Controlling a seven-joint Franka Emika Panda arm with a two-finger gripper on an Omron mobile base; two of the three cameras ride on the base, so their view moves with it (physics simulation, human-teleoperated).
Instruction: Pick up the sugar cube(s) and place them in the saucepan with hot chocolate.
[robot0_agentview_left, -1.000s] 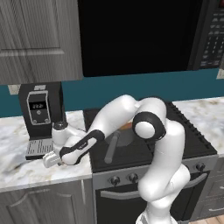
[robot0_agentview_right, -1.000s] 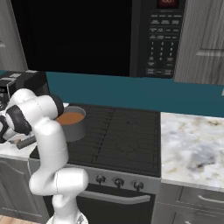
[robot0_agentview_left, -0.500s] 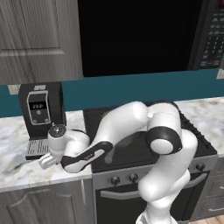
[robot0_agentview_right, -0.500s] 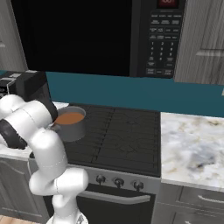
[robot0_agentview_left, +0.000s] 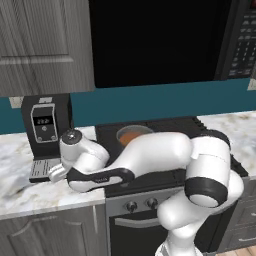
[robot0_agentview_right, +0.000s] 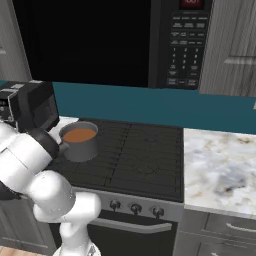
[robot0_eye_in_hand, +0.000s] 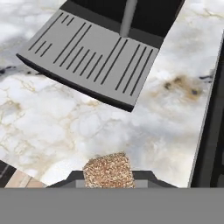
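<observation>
In the hand view the sugar cube, a tan speckled lump, sits between my two dark fingertips, above the marble counter. My gripper is shut on it. From the left base camera the hand hangs over the counter in front of the coffee machine, left of the stove. The saucepan with orange-brown liquid stands on the stove's back left burner, to the right of the hand and behind my forearm. The right base view shows the saucepan too, its handle hidden behind my arm.
A black coffee machine stands at the back of the counter, its grey slotted drip tray just beyond the gripper. The black stove borders the counter on the right. A microwave hangs above the stove.
The hand has risen from the counter in front of the coffee machine, carrying the cube. The elbow has swung out to the right and toward the cameras.
</observation>
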